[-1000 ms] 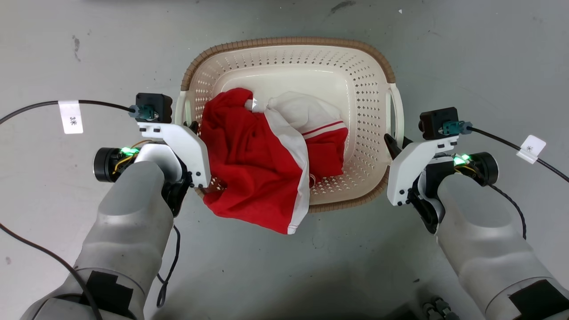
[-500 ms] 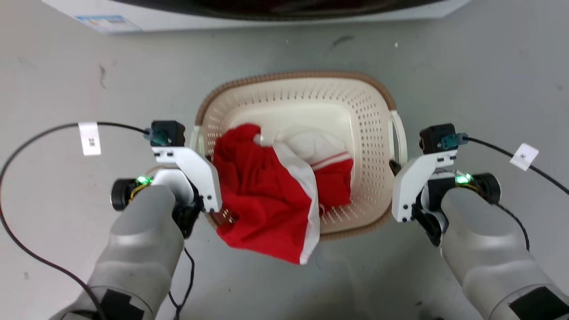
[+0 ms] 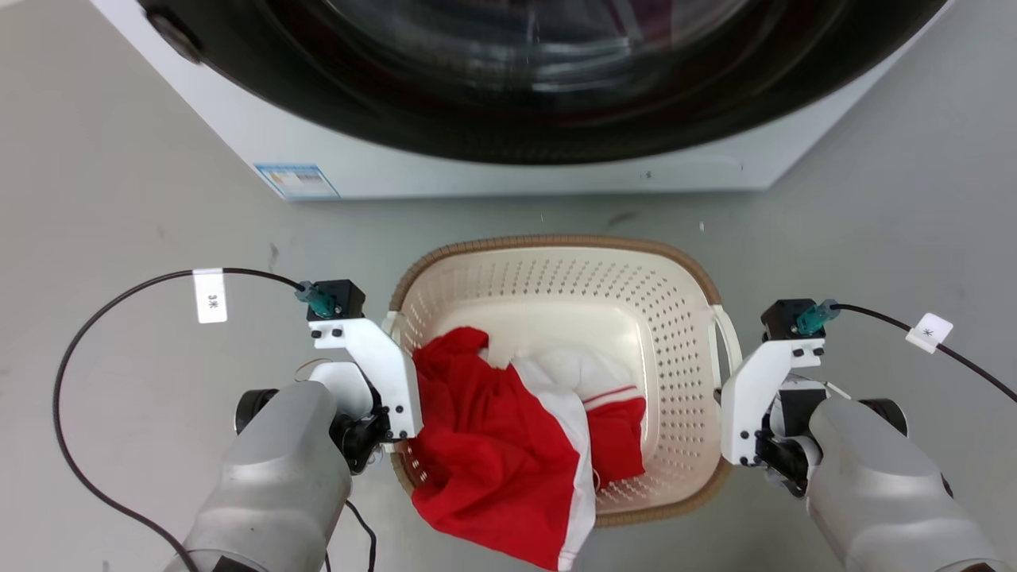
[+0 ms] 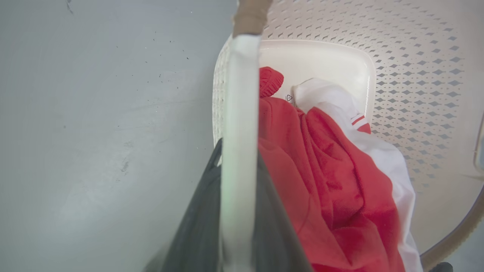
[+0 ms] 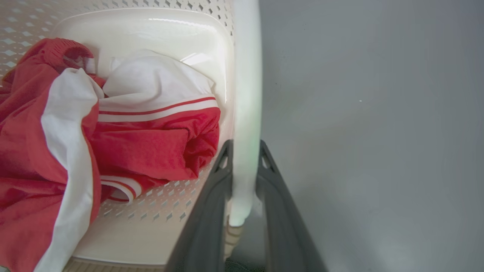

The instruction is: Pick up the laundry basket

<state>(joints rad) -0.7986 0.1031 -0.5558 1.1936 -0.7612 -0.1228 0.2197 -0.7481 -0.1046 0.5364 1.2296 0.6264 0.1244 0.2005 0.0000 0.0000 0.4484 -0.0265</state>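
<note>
While both grippers clasp its side handles, the laundry basket (image 3: 675, 373) sits between the two arms, just in front of the washer (image 3: 508, 171) and over the grey floor (image 3: 119, 199) — whether its base touches the floor I cannot tell. A red and white garment (image 3: 493, 453) lies bunched in the basket's left and near part and spills over the near rim. In the left wrist view the left gripper (image 4: 238, 149) has its two dark fingers closed narrowly on the white left handle (image 4: 239, 94), one finger pressed to each side. In the right wrist view the right gripper (image 5: 245, 143) pinches the white right handle (image 5: 247, 75) the same way — jaws only as far apart as the handle is thick. A black left cable (image 3: 119, 298) and a black right cable (image 3: 882, 315), each with a white tag, run outward from the wrists.
</note>
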